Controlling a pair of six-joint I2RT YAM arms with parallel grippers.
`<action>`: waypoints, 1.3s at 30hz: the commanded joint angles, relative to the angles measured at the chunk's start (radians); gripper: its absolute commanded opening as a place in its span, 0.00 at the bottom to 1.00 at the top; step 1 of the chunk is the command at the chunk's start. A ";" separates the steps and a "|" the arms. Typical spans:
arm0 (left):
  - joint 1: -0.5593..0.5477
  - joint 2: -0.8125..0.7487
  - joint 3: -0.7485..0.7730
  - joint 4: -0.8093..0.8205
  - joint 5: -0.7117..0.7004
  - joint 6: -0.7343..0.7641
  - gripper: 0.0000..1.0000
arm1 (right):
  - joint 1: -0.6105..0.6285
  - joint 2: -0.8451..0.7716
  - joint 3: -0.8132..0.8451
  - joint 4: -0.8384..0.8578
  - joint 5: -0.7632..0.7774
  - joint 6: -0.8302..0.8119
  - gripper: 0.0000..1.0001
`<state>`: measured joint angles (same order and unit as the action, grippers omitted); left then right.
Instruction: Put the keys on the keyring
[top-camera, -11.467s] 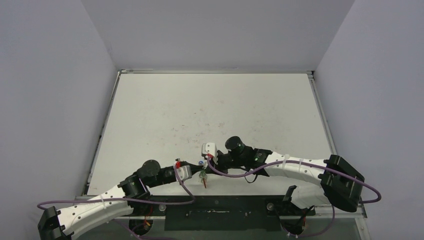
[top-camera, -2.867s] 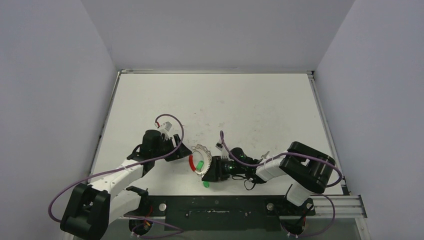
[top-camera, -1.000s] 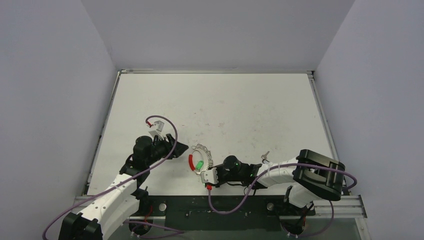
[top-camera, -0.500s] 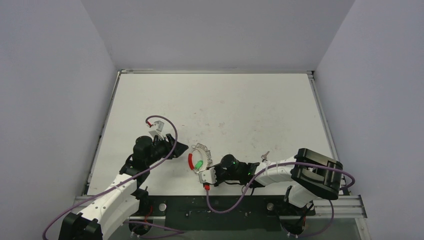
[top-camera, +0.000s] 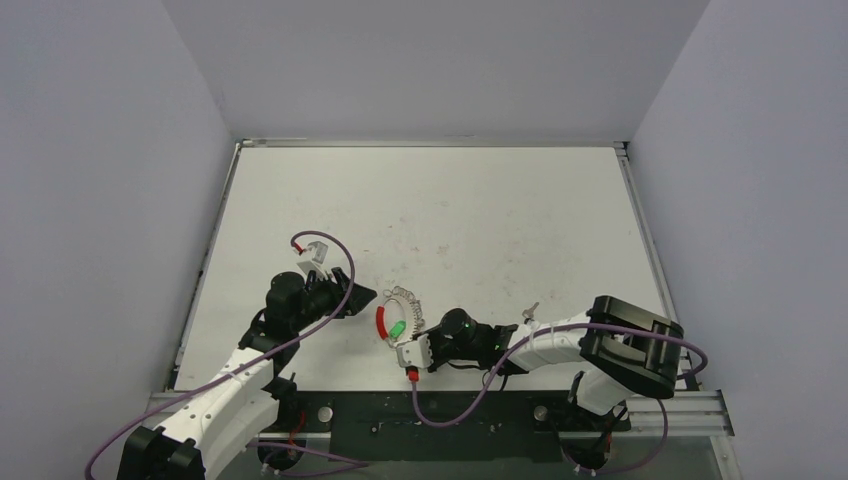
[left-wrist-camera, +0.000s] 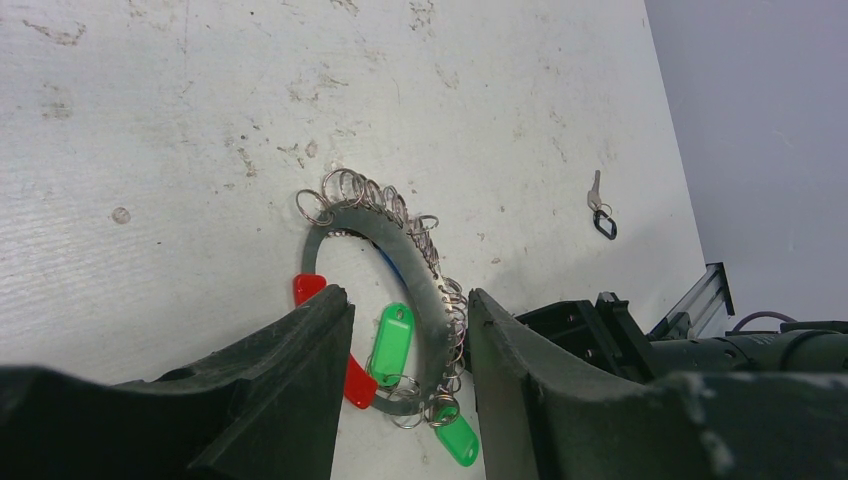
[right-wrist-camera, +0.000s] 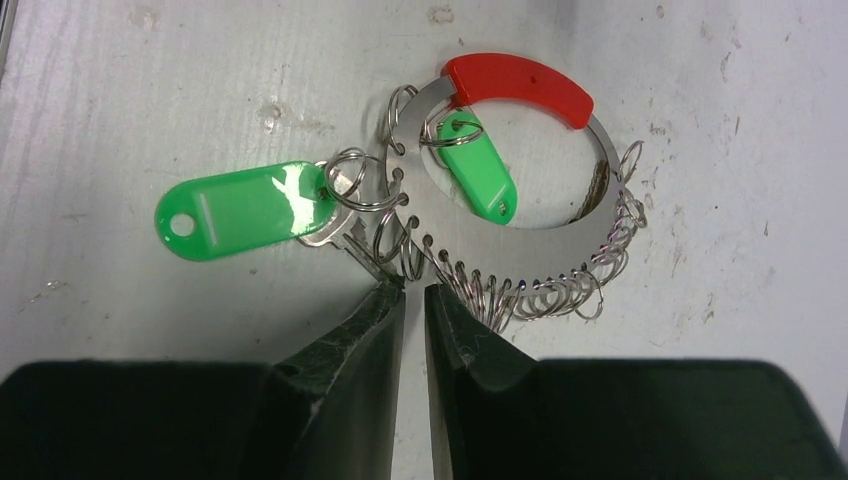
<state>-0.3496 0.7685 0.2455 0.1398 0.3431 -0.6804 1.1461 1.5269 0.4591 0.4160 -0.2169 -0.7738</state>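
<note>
Right gripper (right-wrist-camera: 412, 292): jaws are narrowing to a slit at the shaft tip of the green-headed key (right-wrist-camera: 245, 208); cannot tell if they are pinching it. Keyring (right-wrist-camera: 520, 245) is lying unmoved on the table (top-camera: 450, 210), key against its coil. Left gripper (left-wrist-camera: 408, 300) is hovering released, empty. Threading is probably starting.

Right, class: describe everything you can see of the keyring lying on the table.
The keyring is a flat, silvery metal loop lying on the white table, one arc covered in red plastic. Small wire split rings fan out along its outer edge. One green tag lies inside the loop, a larger green tag outside it. The right gripper points at its rim; whether they touch is unclear.
</note>
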 joint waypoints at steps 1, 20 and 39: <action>0.006 -0.011 0.021 0.044 -0.008 0.004 0.44 | -0.002 0.034 0.037 0.064 -0.019 0.015 0.17; 0.006 -0.017 0.026 0.023 -0.017 -0.001 0.44 | 0.001 0.022 0.068 0.008 -0.077 0.095 0.19; 0.006 0.004 0.018 0.043 -0.011 -0.027 0.43 | 0.041 0.063 0.019 0.234 -0.014 0.322 0.20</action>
<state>-0.3496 0.7753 0.2455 0.1394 0.3363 -0.6994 1.1728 1.5673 0.4728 0.5381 -0.2558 -0.5014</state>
